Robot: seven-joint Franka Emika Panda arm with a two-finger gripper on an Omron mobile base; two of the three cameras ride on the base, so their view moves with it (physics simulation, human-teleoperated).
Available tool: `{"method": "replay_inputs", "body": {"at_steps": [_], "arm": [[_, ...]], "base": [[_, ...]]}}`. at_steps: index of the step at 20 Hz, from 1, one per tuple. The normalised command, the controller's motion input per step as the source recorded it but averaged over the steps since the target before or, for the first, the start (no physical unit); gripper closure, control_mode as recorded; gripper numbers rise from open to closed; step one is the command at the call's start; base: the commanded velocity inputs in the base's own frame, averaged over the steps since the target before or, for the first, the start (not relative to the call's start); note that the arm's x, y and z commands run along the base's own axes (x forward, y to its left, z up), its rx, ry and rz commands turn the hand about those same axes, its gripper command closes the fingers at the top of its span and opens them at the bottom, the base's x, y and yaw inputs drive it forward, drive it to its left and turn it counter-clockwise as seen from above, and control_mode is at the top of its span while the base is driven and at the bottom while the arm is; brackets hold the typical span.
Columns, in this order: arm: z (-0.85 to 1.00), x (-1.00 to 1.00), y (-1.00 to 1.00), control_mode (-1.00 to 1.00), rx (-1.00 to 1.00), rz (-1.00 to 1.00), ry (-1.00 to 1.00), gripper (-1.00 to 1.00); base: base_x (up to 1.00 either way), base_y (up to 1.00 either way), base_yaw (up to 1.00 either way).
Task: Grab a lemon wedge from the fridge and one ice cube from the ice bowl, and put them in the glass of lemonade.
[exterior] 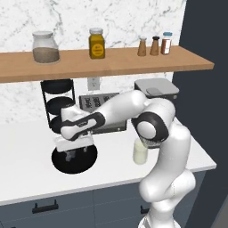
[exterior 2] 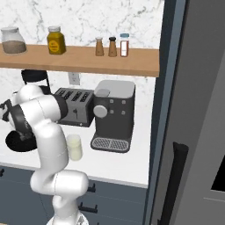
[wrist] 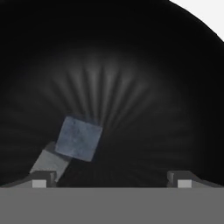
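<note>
My gripper (wrist: 111, 177) hangs wide open inside the black ice bowl (exterior: 74, 161) at the lower left of the worktop (exterior: 26, 169), an ice cube (wrist: 79, 138) just above its left fingertip; the glass of lemonade (exterior: 140, 152) stands right of the bowl.

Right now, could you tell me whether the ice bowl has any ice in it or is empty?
Not empty. In the hand view, a pale ice cube lies inside the black ice bowl, with a second pale piece beside it.
</note>
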Motion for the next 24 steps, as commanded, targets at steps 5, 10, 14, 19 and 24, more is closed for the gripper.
{"method": "replay_inputs", "body": {"at_steps": [5, 10, 14, 19, 24], "arm": [[-0.01, 0.08, 0.25, -1.0, 0.0, -0.02, 0.0, -1.0], [-0.25, 0.17, 0.09, -1.0, 0.0, -0.03, 0.0, -1.0], [-0.38, 0.05, 0.07, -1.0, 0.0, -0.02, 0.0, -1.0], [-0.27, -0.1, 0.06, -1.0, 0.0, -0.01, 0.01, -1.0], [0.0, -0.22, -0.02, -1.0, 0.01, 0.0, 0.0, -1.0]], "base": [[0.0, 0.0, 0.0], [0.0, 0.0, 0.0], [0.0, 0.0, 0.0], [0.0, 0.0, 0.0], [0.0, 0.0, 0.0]]}}
